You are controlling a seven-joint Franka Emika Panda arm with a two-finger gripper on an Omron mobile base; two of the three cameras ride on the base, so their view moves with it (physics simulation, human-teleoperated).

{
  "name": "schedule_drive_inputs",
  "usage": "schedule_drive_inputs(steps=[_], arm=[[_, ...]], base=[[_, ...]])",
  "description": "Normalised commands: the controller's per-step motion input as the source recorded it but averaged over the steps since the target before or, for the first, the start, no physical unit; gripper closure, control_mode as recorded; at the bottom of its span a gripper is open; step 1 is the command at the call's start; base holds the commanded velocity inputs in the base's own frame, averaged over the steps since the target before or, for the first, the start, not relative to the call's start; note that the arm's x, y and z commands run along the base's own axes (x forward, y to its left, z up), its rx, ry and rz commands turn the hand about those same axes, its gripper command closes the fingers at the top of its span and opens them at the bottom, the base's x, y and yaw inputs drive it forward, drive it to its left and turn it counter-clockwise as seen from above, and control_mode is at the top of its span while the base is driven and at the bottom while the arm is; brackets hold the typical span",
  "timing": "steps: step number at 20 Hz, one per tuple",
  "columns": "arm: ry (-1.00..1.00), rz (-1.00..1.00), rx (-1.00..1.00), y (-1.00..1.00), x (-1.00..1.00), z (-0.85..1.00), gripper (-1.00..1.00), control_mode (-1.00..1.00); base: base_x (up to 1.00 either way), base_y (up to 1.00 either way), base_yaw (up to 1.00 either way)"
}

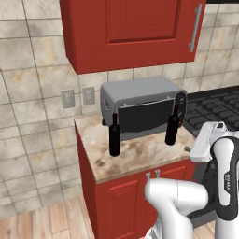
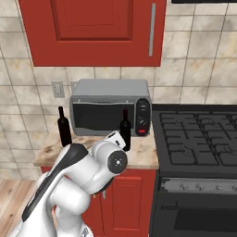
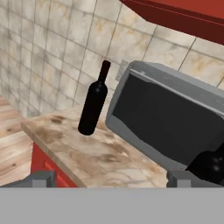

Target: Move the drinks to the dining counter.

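At the bottom edge of the hand view the gripper (image 3: 111, 178) shows its two finger tips (image 3: 43, 178) set far apart, jaws released and holding nothing. Just beyond the right-hand tip, at lower right, stands the near bottle (image 3: 209, 165), cut by the frame so its neck cannot be judged there; the right base view puts it (image 2: 125, 130) at centre, close before the toaster oven (image 2: 111, 107). The far bottle (image 3: 93, 103) stands upright in the upper left of the hand view, apart from the oven, near the counter's (image 3: 96, 153) left end.

Step in hand, probably: approach to the near bottle. Good practice would be to centre the jaws on the wide body below the shoulder, level, before closing.

Edges and room: the oven front lies directly behind the bottle, so withdrawal should come toward the camera. The counter edge runs along the lower left; the stove (image 2: 199, 139) bounds the right side in the right base view. Overhead, the red cabinet (image 1: 130, 32) limits lift height.
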Motion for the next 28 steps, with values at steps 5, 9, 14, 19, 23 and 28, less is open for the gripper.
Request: schedule_drive_inputs(steps=[5, 9, 14, 19, 23, 28], arm=[[0.00, 0.00, 0.00, 0.00, 0.00, 0.00, -1.00, 1.00], [0.00, 0.00, 0.00, 0.00, 0.00, 0.00, -1.00, 1.00], [0.00, 0.00, 0.00, 0.00, 0.00, 0.00, -1.00, 1.00], [0.00, 0.00, 0.00, 0.00, 0.00, 0.00, -1.00, 1.00], [0.00, 0.00, 0.00, 0.00, 0.00, 0.00, -1.00, 1.00], [0.00, 0.00, 0.00, 0.00, 0.00, 0.00, -1.00, 1.00]], base=[[0.46, -0.34, 0.08], [0.13, -0.54, 0.02], [0.08, -0.39, 0.02], [0.30, -0.02, 0.01], [0.16, 0.00, 0.00], [0.00, 0.00, 0.00]])
